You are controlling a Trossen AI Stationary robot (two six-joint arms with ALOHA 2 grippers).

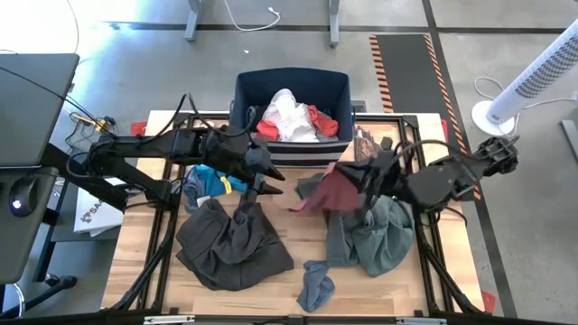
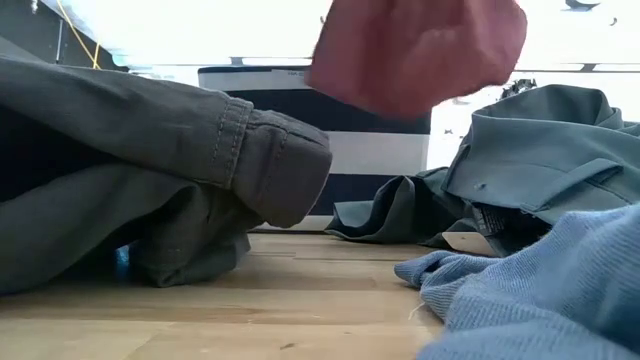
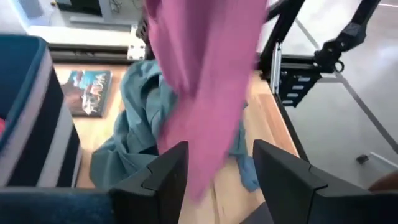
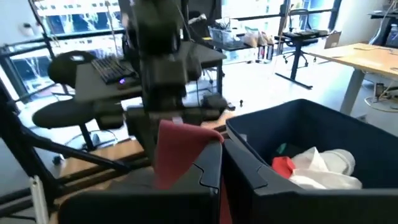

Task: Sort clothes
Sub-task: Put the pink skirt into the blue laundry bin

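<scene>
I see right pincer [image 1: 366,174] clamped on floppy maroon cloth [image 1: 336,190], lifted near striped navy bin [image 1: 291,149]; left pincer [image 1: 267,177] apart, empty.

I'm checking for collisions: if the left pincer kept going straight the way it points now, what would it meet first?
Most likely the maroon cloth hanging right ahead of the open left pincer; the grey-green shirt lies beyond, though depth is uncertain.

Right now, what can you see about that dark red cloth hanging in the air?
The maroon cloth is soft, crumpled fabric, lifted off the table and hanging in folds. The right gripper is shut on one end of it. It hangs between the striped bin and the grey-green shirt. The left gripper sits open just in front of it, not holding it.
</scene>
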